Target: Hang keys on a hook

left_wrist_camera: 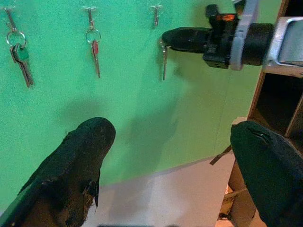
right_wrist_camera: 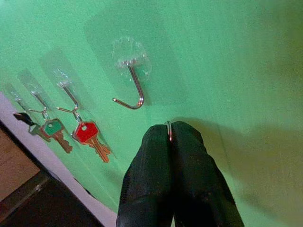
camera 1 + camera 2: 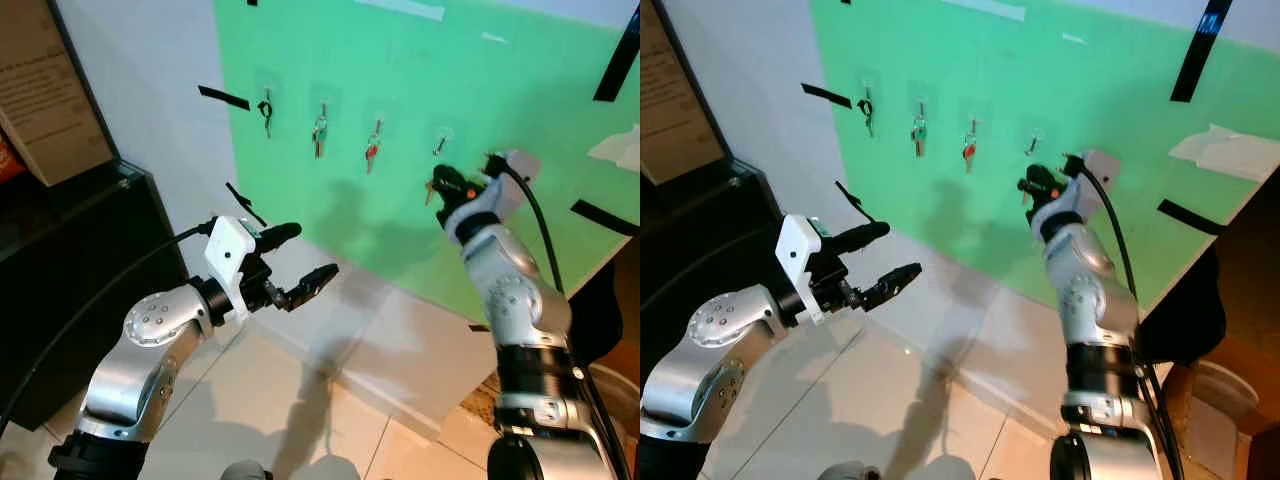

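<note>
Keys (image 1: pixel 164 59) are hanging from our right gripper (image 2: pixel 170 135), whose fingers are pinching the ring shut just below the empty hook (image 2: pixel 131 92) on the green board (image 3: pixel 420 90). Beside that hook, three others are already carrying keys — red-headed (image 2: pixel 86 132), green-headed (image 2: pixel 52 127) and a dark set (image 3: pixel 267 108). Our left gripper (image 3: pixel 300 262) is waiting with fingers spread, well apart from the board.

We are judging the risk as the ring missing the upturned tip — the grip is covering most of it, so little loop is left for threading. Releasing too soon would be dropping the keys to the floor (image 3: pixel 300 420).

We are reading no brand; printing on the box (image 3: pixel 40 90) is too small.
</note>
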`<state>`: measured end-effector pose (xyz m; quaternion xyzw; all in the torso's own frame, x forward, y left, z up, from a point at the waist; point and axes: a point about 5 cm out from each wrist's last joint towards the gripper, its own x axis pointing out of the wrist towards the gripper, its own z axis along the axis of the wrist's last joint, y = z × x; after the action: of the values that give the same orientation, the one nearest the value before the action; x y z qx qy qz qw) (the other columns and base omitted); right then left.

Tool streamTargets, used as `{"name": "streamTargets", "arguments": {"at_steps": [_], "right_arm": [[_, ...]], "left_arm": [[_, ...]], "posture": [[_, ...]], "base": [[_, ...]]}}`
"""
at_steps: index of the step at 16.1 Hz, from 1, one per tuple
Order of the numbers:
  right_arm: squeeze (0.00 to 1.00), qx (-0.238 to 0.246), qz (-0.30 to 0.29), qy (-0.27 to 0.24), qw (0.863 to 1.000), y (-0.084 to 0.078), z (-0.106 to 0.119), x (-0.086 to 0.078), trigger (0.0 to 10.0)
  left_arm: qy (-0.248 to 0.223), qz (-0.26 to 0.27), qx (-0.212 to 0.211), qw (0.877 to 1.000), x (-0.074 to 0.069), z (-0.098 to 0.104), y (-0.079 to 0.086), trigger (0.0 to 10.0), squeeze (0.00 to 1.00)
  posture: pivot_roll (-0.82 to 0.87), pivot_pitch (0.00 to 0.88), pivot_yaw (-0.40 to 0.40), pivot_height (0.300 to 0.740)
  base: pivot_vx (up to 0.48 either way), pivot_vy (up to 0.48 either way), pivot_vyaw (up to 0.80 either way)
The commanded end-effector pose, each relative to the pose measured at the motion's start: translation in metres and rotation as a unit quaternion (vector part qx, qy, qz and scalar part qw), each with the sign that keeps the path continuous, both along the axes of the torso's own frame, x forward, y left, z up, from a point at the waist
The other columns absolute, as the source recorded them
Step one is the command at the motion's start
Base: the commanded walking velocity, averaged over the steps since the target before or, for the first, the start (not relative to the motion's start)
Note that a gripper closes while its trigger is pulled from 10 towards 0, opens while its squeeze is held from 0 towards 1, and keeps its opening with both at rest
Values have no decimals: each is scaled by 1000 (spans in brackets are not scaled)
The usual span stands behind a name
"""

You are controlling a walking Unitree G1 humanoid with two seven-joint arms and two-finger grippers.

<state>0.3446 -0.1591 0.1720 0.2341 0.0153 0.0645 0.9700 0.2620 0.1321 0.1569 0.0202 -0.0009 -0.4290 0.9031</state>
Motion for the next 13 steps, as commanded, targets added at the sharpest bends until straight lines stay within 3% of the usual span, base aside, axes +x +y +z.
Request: {"name": "streamTargets", "arguments": {"at_steps": [1, 8, 13], "right_arm": [[0, -2, 21, -35, 999, -1, 16, -3, 10000], [0, -4, 66, -70, 995, 9, 30, -4, 10000], [0, 14, 22, -60, 998, 8, 28, 8, 10000]], "left_arm": [[-7, 1, -5, 1000, 0, 3, 0, 10000, 0], [-4, -3, -6, 1000, 1, 3, -3, 10000, 0], [-3, -7, -3, 1000, 1, 3, -3, 10000, 0]], "posture": [[71, 0, -31, 740], [70, 0, -34, 740], [71, 0, -31, 740]], "base": [[0, 0, 0], [0, 0, 0], [0, 0, 0]]}}
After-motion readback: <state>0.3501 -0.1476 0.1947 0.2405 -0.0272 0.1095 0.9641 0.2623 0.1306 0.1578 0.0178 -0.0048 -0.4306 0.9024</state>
